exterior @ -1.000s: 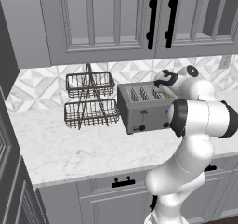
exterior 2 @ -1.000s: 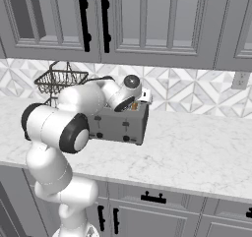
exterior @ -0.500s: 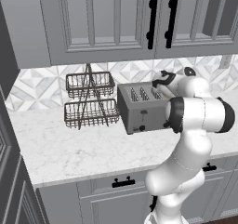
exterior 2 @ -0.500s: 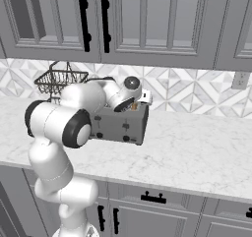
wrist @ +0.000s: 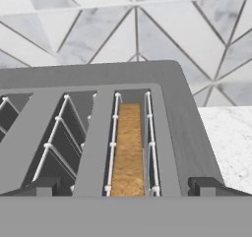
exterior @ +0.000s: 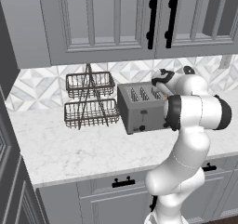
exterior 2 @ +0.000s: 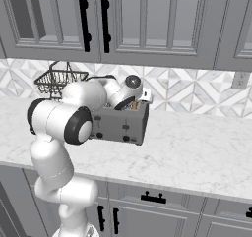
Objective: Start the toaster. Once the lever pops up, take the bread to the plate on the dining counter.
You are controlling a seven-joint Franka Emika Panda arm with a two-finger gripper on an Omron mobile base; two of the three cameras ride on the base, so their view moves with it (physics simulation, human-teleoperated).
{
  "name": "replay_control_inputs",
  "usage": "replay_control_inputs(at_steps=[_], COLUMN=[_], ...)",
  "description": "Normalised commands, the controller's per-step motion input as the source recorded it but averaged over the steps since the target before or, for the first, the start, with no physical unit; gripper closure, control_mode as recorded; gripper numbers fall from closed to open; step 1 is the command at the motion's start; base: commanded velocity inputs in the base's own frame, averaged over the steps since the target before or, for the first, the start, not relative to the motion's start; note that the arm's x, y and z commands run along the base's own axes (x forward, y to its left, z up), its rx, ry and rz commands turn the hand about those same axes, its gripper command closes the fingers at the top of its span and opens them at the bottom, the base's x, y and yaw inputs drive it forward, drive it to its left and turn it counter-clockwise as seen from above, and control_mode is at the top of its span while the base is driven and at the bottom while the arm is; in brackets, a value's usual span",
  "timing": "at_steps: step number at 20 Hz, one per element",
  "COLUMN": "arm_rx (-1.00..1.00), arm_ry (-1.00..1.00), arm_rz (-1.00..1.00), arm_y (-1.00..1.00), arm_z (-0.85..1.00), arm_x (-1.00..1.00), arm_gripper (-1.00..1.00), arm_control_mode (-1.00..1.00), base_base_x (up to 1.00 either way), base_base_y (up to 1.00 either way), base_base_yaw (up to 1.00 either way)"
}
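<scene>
On the counter (exterior: pixel 69 148), the bread (wrist: pixel 129 147) sat in the toaster (exterior: pixel 139 109); the gripper (wrist: pixel 125 184) hung above, jaws spread wide.

open air above toaster (wrist: pixel 172 108) slots

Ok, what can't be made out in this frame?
- Bread in the toaster: hand view shows its top edge alone; the slot walls hide the rest.
- Toaster lever position: too small in the left base view; arm covers part of the front in the right base view.
- Gripper fingers: bottom edge cuts them off.
</scene>
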Motion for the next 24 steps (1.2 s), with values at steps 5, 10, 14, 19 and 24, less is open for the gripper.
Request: replay_control_inputs(at_steps=[5,10,14,19,24], arm_rx=[0.00,0.00,0.00,0.00,0.00], arm_ry=[-0.02,-0.03,-0.03,-0.02,-0.01], arm_rz=[0.00,0.00,0.00,0.00,0.00], arm_y=[0.00,0.00,0.00,0.00,0.00], arm_z=[0.00,0.00,0.00,0.00,0.00], arm_x=[-0.03,0.00,-0.04,-0.08,-0.07], arm_gripper=[-1.00,1.00,1.00,1.00,1.00], arm_control_mode=[-1.00,-1.00,-1.00,-1.00,-1.00], base_base_x=[0.00,0.00,0.00,0.00,0.00], base_base_y=[0.00,0.00,0.00,0.00,0.00], base_base_yaw=[0.00,0.00,0.00,0.00,0.00])
